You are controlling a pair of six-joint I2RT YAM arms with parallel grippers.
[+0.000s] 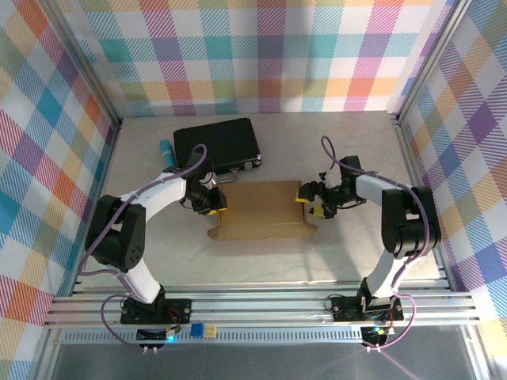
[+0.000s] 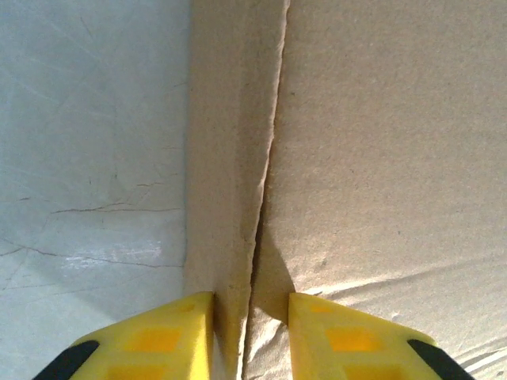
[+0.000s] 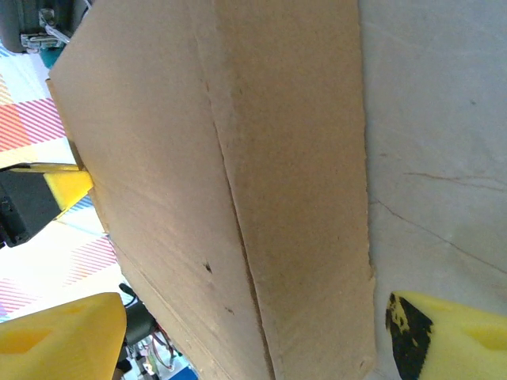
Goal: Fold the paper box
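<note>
On table [image 1: 356, 158], paper box [image 1: 261, 207] (underside hidden)

Matt brown cardboard, faintly creased: paper box [image 1: 261, 207]. Smooth yellow plastic: fingers [image 2: 158, 340]. Matt, scuffed pale surface: table [image 1: 356, 158].

Black-and-white arms [image 1: 131, 237] carry purple cables [image 1: 326, 152] and yellow, black-marked fingers [image 2: 158, 340].

The table [image 1: 261, 265] is shown brightly and evenly lit from above, with only soft shadows cast. At the left wrist, a dark shadow is thrown along a seam of the paper box [image 2: 380, 158]. The close-up fingertips [image 2: 158, 340] are rendered slightly soft.
</note>
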